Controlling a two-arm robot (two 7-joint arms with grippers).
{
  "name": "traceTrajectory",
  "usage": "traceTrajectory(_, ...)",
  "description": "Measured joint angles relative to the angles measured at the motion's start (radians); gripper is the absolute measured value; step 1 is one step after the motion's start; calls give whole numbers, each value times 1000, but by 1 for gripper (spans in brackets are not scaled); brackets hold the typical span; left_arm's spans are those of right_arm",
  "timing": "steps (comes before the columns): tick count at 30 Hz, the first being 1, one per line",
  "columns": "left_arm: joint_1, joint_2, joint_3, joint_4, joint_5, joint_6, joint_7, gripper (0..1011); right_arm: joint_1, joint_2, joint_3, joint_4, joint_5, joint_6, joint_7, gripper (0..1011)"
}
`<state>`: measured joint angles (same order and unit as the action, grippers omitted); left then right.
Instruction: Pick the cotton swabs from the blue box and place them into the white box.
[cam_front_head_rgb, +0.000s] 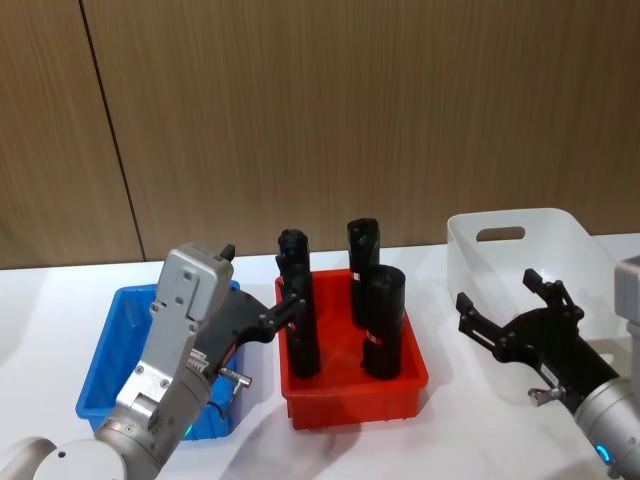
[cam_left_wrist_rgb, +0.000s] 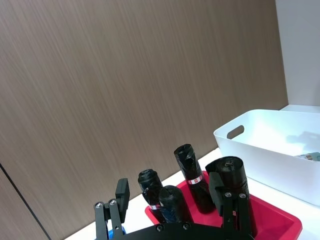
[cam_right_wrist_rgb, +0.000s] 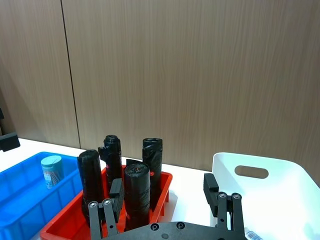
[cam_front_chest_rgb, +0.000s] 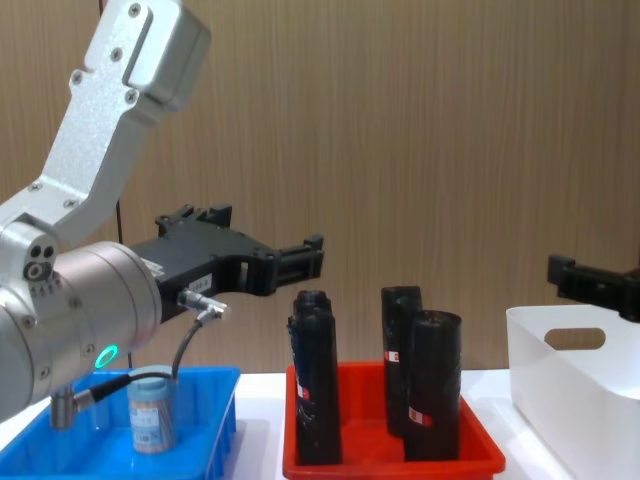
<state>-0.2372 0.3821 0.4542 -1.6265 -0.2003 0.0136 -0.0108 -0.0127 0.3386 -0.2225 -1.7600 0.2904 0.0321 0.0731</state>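
One cotton swab jar (cam_front_chest_rgb: 151, 411), clear with a pale blue-grey lid, is standing upright in the blue box (cam_front_chest_rgb: 215, 425) at the left end of the white worktop (cam_front_head_rgb: 450, 420). I am holding the left pincer (cam_front_chest_rgb: 283, 262) spread and empty, hanging above the blue box and pointing toward the red tray (cam_front_head_rgb: 356, 390) of tall black cylinders (cam_front_head_rgb: 382, 322) just beside it. The jar is sitting lower than the pincer and back toward the arm's wrist. The right pincer (cam_front_head_rgb: 505, 308) is hovering spread and empty over the near rim of the white box (cam_front_head_rgb: 560, 235), at the right end. To do this pick well, I judge I should be drawing the left pincer back over the jar, tipping it downward, and descending with fingers straddling the lid, keeping clear of the black cylinders and the tray wall before closing.
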Motion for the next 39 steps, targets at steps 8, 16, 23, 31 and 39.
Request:
traceTrajectory(8,0,0,0,0,0,0,0,1004,15,4,9,21,20,17,36,1002)
traceTrajectory(16,0,0,0,0,0,0,0,1004,52,7,19,67,52,71,110,1001)
traceTrajectory(23,0,0,0,0,0,0,0,1004,112,1,25,147,85,129,200,1002)
traceTrajectory(31,0,0,0,0,0,0,0,1004,180,-13,25,249,103,167,293,1001)
traceTrajectory(39,0,0,0,0,0,0,0,1004,241,-25,23,344,106,178,371,1002)
